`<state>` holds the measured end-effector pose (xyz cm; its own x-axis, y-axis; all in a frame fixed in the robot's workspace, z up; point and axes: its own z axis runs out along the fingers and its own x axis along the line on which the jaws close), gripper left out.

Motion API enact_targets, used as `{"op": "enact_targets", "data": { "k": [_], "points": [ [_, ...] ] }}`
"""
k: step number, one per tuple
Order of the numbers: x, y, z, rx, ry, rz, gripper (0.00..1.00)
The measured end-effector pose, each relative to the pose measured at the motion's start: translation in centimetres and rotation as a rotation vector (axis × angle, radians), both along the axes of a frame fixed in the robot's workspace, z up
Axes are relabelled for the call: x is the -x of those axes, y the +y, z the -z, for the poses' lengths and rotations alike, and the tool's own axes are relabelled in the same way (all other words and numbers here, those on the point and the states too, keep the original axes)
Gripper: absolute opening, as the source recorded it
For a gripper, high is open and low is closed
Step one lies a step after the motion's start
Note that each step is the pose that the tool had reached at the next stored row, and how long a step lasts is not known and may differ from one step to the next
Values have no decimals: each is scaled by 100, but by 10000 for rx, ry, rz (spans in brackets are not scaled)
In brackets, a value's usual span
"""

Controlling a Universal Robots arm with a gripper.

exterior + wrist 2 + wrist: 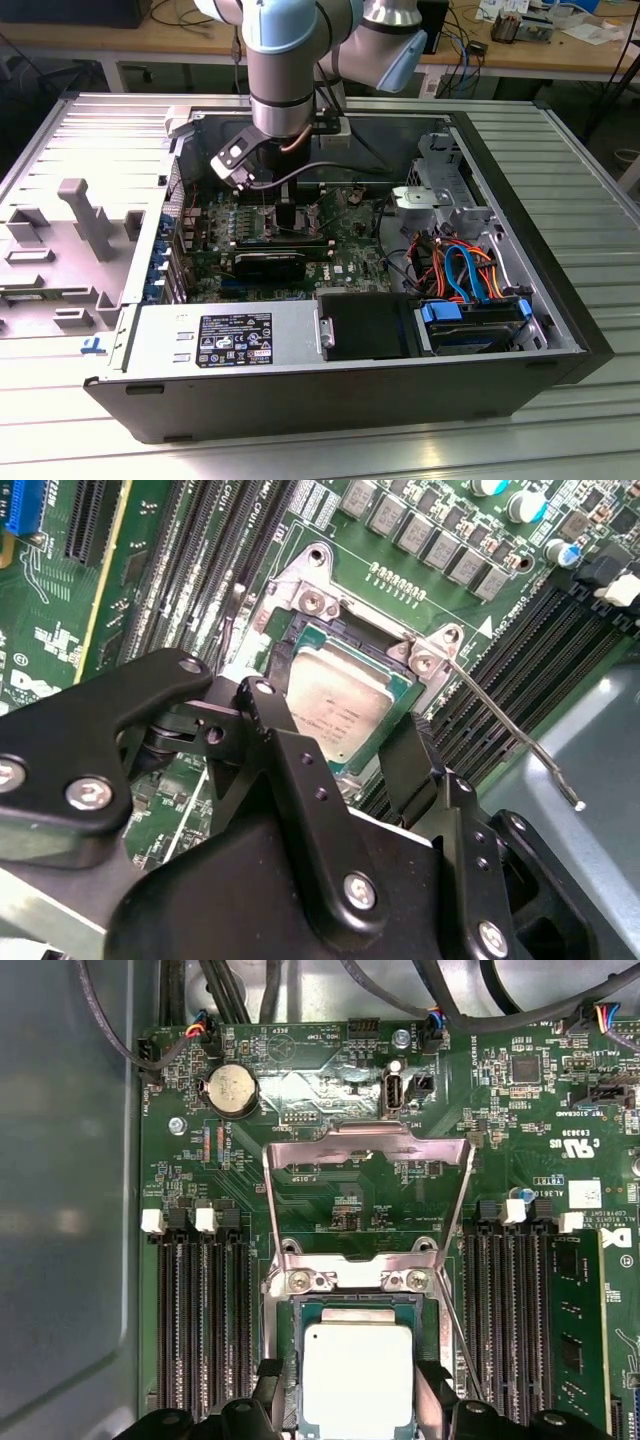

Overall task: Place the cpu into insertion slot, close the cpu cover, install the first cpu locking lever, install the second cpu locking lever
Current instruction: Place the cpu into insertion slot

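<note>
The cpu (358, 1375) (335, 700), a square chip with a dull silver top, lies flat in the insertion slot (282, 1335) (300, 630) on the green motherboard. My gripper (355, 1415) (340, 735) (286, 215) reaches straight down over it. One black finger stands beside each of two opposite edges of the chip, but the gripper is not shut on the cpu. The cpu cover (366, 1146), a silver frame with a large window, is swung up and open behind the slot. A thin wire locking lever (512, 730) (452, 1335) sticks up free beside the slot.
Rows of black memory slots (200, 1300) (515, 1300) flank the socket. A long black card (268, 262), a power supply (225, 340), a drive bay (470, 325) with orange and blue cables (455, 265), and the case walls (500, 140) close in the space.
</note>
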<state>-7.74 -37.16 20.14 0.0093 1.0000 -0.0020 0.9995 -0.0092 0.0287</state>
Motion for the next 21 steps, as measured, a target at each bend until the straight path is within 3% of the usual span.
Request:
{"op": "enact_targets", "data": {
  "k": [9, 11, 21],
  "points": [
    [0, -25, 0, 0, -1, -6, 62],
    [1, -29, -2, 9, 2, -6, 54],
    [0, -34, -25, -2, -1, -11, 54]
  ]
}}
